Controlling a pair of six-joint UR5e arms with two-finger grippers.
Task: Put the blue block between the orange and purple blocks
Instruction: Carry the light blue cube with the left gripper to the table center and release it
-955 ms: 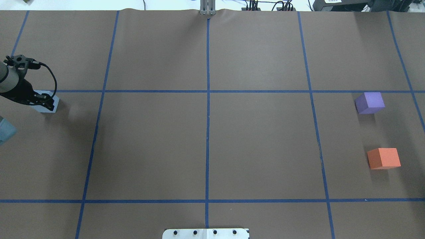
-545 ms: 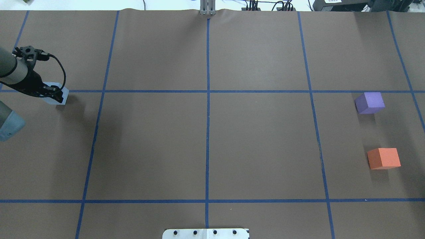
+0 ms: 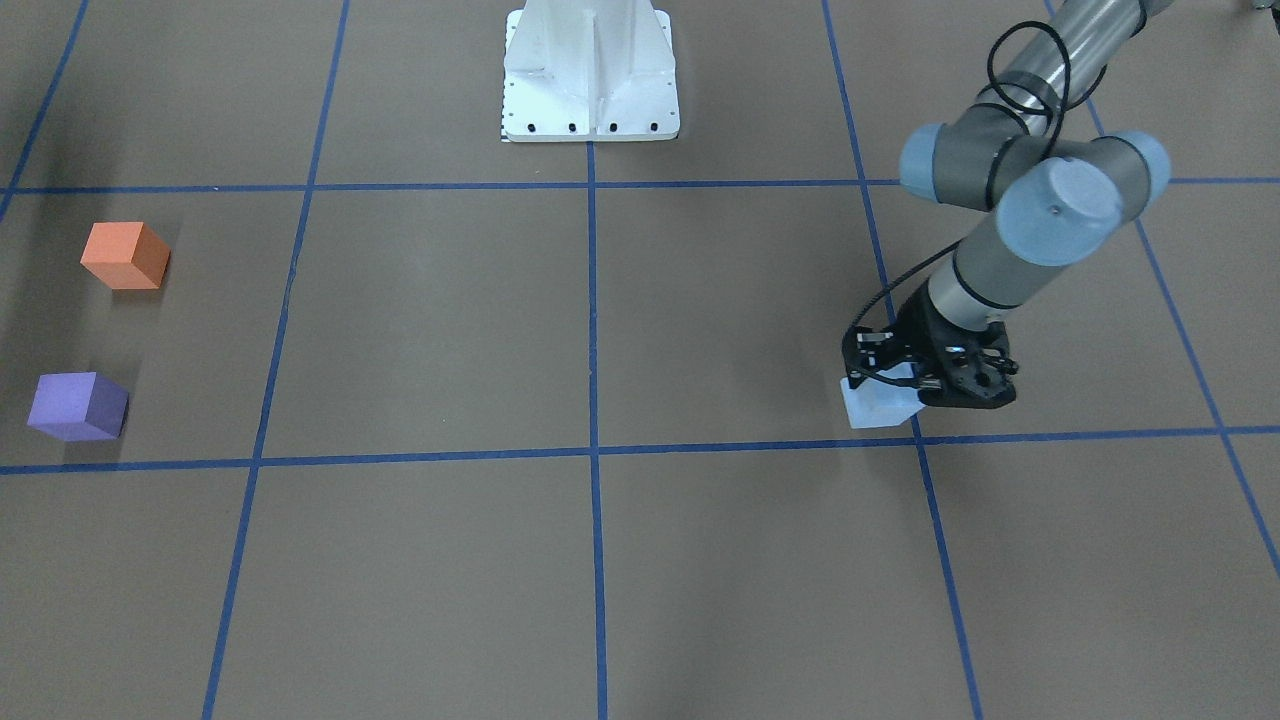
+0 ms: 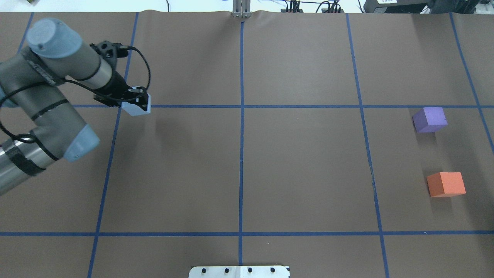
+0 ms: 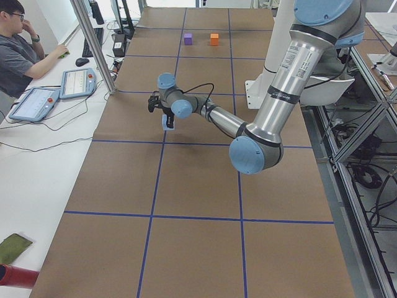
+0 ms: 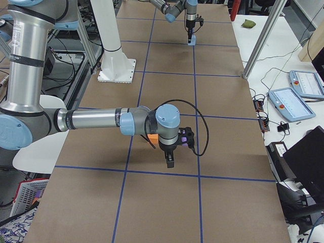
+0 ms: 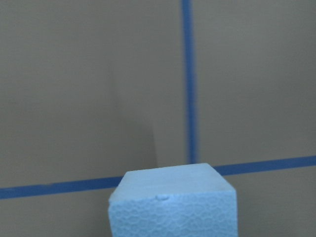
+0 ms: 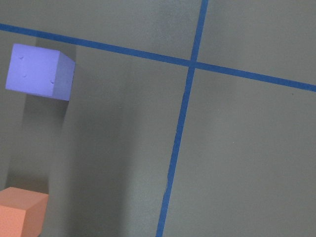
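Observation:
My left gripper [image 4: 136, 104] is shut on the pale blue block [image 4: 135, 108] and holds it above the brown table, over a blue tape line on the left side. The block also shows in the front view [image 3: 878, 403] and fills the bottom of the left wrist view [image 7: 173, 202]. The purple block [image 4: 429, 119] and the orange block [image 4: 446, 184] stand apart at the far right, with a gap between them. My right gripper [image 6: 169, 163] shows only in the right side view, hovering near these two blocks; I cannot tell whether it is open or shut.
Blue tape lines divide the table into a grid. The white robot base plate [image 3: 590, 75] sits at the robot's edge of the table. An operator [image 5: 18, 37] sits with tablets at a side desk beyond the far edge.
My left arm has moved to the right with the blue block in its gripper, from the table's far left edge to past the first tape line. The purple and orange blocks have not moved.

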